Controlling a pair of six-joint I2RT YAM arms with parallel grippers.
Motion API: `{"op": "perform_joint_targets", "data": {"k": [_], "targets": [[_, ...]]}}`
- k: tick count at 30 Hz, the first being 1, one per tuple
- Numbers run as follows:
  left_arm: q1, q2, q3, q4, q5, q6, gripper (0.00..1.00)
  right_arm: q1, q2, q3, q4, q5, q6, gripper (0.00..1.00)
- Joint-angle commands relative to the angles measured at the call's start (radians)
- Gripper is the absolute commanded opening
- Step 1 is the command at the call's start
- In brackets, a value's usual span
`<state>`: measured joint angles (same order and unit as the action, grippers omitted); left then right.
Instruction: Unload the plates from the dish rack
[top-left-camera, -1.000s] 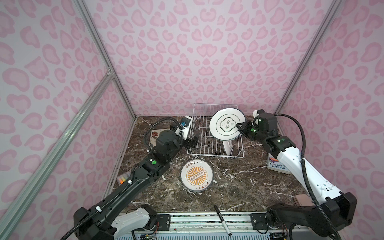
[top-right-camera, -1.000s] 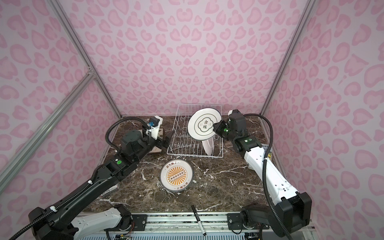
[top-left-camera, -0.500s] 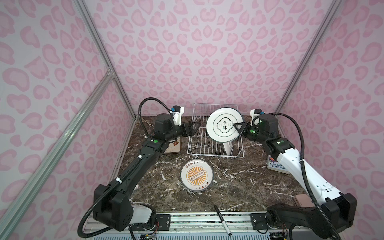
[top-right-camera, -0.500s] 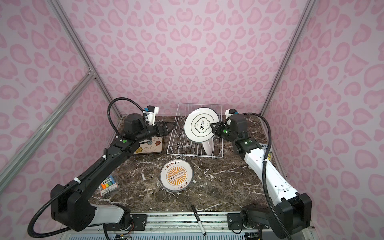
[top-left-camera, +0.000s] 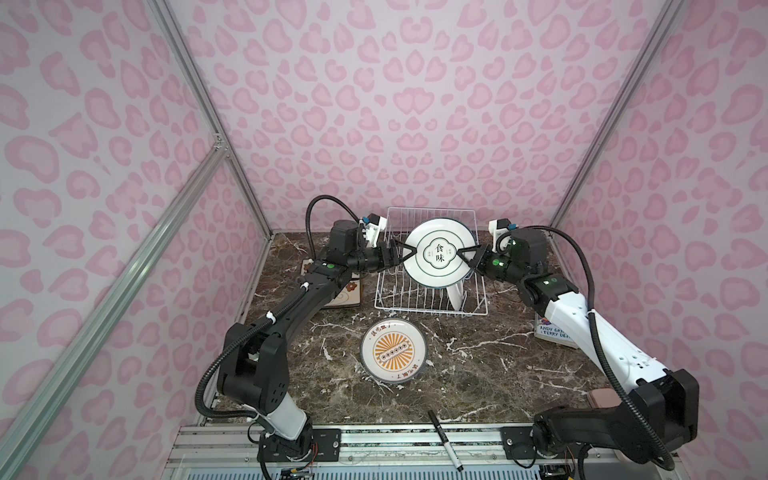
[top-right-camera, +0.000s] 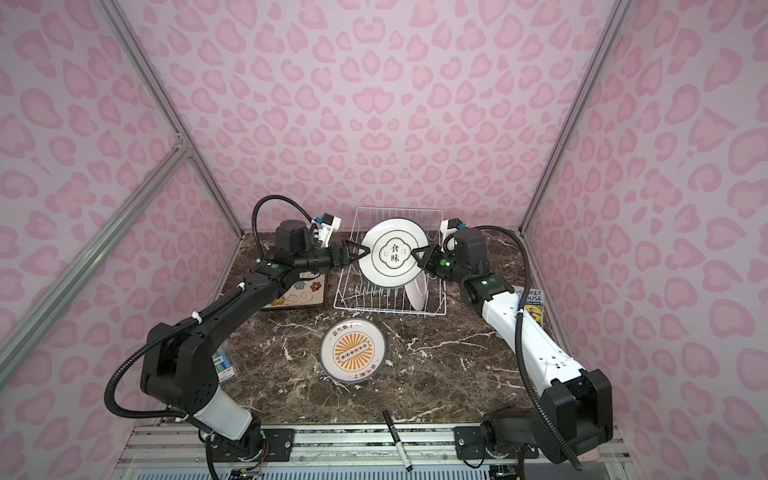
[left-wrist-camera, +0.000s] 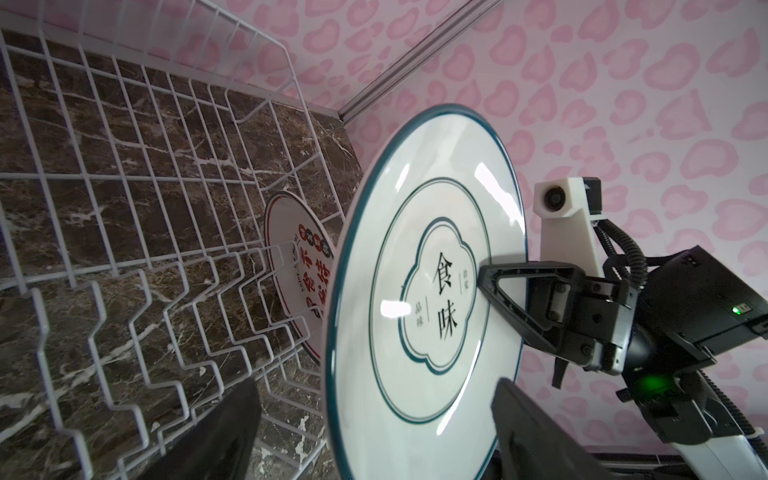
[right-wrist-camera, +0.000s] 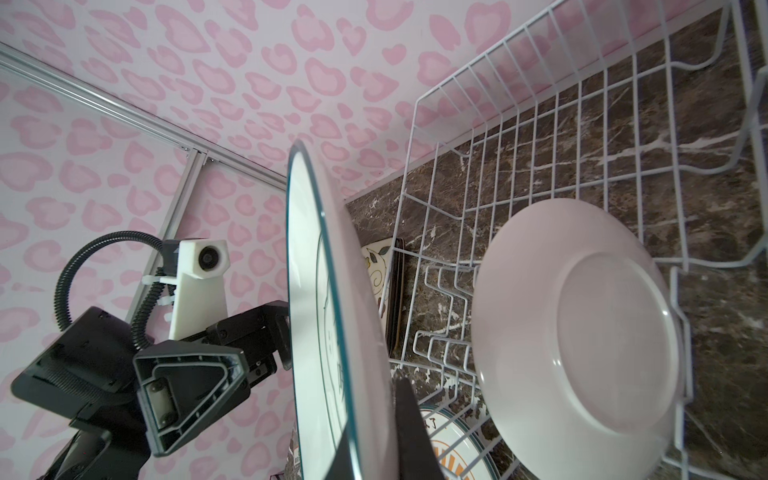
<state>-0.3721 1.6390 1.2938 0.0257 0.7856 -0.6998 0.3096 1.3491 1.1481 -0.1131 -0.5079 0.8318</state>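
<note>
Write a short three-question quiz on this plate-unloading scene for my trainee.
1. How many plates stand in the dish rack, held by no end effector?
2. True or false: the right end effector is shut on the green-rimmed plate.
3. The orange sunburst plate is: A) standing in the dish rack; B) flat on the marble tabletop; C) held in the right end effector.
Key: 1) one, the red-lettered plate; 2) true; 3) B.
</note>
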Motion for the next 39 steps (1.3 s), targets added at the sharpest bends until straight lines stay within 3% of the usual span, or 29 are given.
{"op": "perform_joint_targets", "data": {"k": [1, 17, 20, 29, 34, 39], "targets": [[-0.008, 0.014, 0.018, 0.033, 0.04, -0.007, 0.86, -0.001, 0.012, -0.009, 0.102, -0.047, 0.026, 0.0], [-0.013, 0.007, -0.006, 0.087, 0.062, -0.027, 0.44, 0.011, 0.056, -0.035, 0.171, -0.09, 0.062, 0.0], [-0.014, 0.001, -0.014, 0.097, 0.06, -0.033, 0.31, 0.011, 0.062, -0.04, 0.182, -0.098, 0.069, 0.0], [-0.014, 0.0, -0.02, 0.108, 0.056, -0.043, 0.06, 0.014, 0.068, -0.057, 0.189, -0.103, 0.069, 0.0], [-0.013, -0.008, -0.017, 0.094, 0.044, -0.041, 0.04, 0.014, 0.068, -0.062, 0.194, -0.106, 0.065, 0.05], [-0.013, -0.034, -0.035, 0.083, 0.006, -0.022, 0.04, 0.013, 0.055, -0.078, 0.19, -0.079, 0.043, 0.18]]}}
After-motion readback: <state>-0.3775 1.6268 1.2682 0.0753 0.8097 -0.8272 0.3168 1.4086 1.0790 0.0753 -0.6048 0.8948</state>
